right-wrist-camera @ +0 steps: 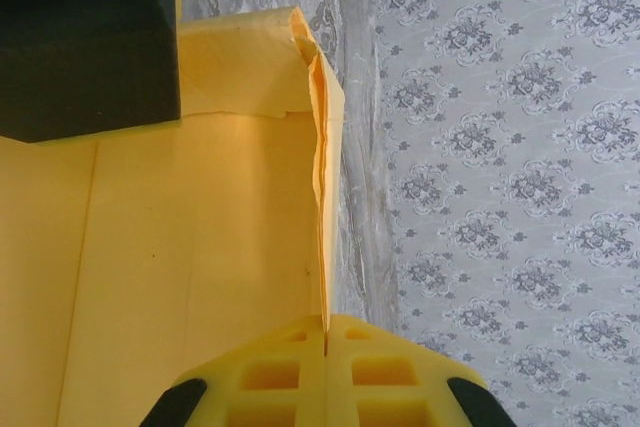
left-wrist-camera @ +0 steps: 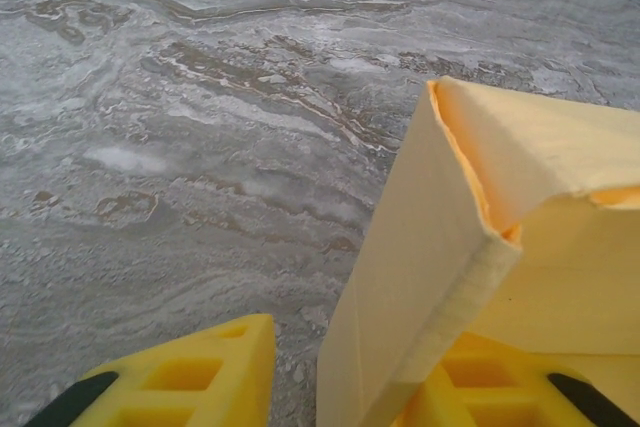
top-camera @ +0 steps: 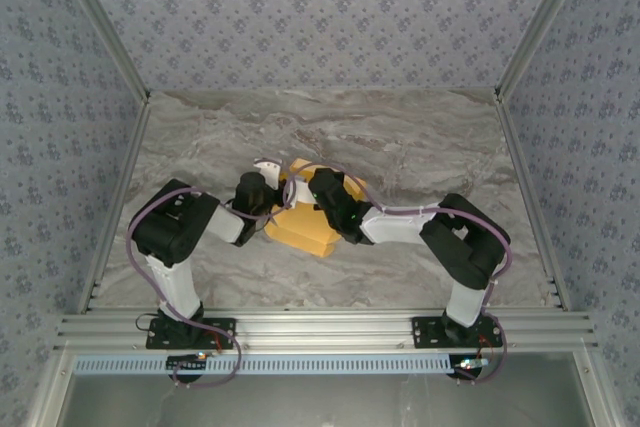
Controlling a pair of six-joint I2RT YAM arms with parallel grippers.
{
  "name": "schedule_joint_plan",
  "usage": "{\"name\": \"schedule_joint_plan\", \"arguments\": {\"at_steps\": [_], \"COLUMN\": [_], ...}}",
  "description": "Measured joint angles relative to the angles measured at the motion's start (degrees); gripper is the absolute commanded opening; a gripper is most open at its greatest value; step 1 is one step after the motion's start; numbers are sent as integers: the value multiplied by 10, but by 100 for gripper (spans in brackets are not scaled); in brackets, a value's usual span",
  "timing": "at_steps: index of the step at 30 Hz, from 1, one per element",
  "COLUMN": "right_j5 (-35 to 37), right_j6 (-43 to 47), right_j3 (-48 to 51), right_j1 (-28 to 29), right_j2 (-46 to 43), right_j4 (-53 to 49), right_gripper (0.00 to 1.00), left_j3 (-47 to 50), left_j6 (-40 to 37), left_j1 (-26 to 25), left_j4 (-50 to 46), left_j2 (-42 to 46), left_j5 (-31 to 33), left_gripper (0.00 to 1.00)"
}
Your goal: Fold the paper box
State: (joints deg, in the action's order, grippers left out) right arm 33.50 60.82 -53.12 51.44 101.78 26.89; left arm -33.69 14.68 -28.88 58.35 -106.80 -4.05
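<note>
The paper box (top-camera: 300,232) is yellow-orange cardboard, lying partly folded in the middle of the marble table, with both arms bent in over it. My left gripper (top-camera: 275,192) is at its left side. In the left wrist view a raised wall of the paper box (left-wrist-camera: 440,247) stands between the jaws of the left gripper (left-wrist-camera: 365,339). It leans on the right finger (left-wrist-camera: 500,387), and a gap separates it from the left finger (left-wrist-camera: 200,377), so the jaws are open. My right gripper (top-camera: 318,189) is shut, its jaws (right-wrist-camera: 326,325) pinching the thin upright edge of a box wall (right-wrist-camera: 322,147).
The marble table (top-camera: 420,147) has free surface behind and to both sides of the box. Patterned walls (top-camera: 320,7) and aluminium rails (top-camera: 320,327) close the workspace in. The left arm's black body (right-wrist-camera: 85,37) looms over the box's inner floor in the right wrist view.
</note>
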Motion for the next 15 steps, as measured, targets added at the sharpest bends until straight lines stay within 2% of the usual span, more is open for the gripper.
{"name": "schedule_joint_plan", "arguments": {"at_steps": [4,10,15], "right_j5": [2,2,2], "right_j6": [0,0,0], "right_j3": [0,0,0], "right_j1": [-3,-3,-3], "right_j2": [0,0,0], "right_j4": [-1,-2,-2], "right_gripper": [0,0,0], "left_j3": [-9,-10,-10], "left_j6": [0,4,4], "left_j1": [0,0,0], "left_j4": [-1,-2,-1], "left_j2": [-8,-13,-15], "left_j5": [-5,-3,-4], "left_gripper": [32,39,35]}}
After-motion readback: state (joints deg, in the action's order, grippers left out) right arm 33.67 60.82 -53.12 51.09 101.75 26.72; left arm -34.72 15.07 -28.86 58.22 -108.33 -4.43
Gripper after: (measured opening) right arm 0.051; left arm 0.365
